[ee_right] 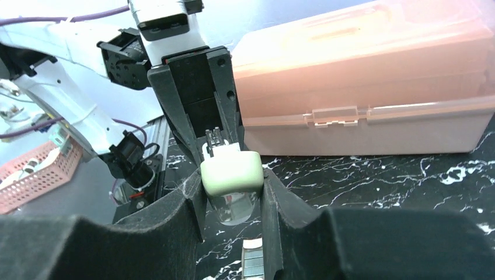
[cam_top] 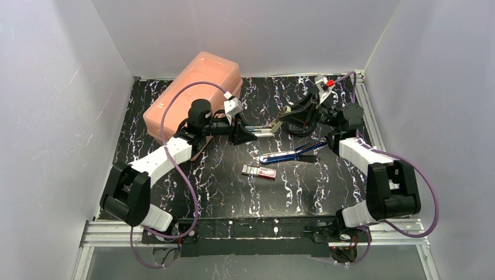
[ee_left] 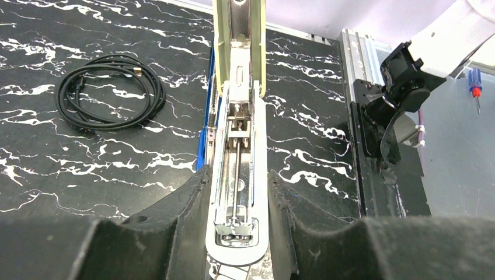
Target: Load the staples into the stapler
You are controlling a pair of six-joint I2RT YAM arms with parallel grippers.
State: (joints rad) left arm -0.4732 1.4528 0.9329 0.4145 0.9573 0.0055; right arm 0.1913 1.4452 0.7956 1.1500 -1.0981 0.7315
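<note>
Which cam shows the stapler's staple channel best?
Left wrist: it looks straight along the stapler, close up, into its open channel. Top external shows it small and side-on. Right wrist shows only its pale green end, pinched in the right claw.

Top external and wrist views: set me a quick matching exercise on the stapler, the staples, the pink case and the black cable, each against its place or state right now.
Things
1. stapler
2. staples
3. pink case
4. black cable

Place or state
A. coiled in a loop
B. held open between the left end effector and the right end effector
C. lying loose and untouched, near the middle
D. standing at the back left

Pairs: 1-B, 2-C, 3-D, 4-A
</note>
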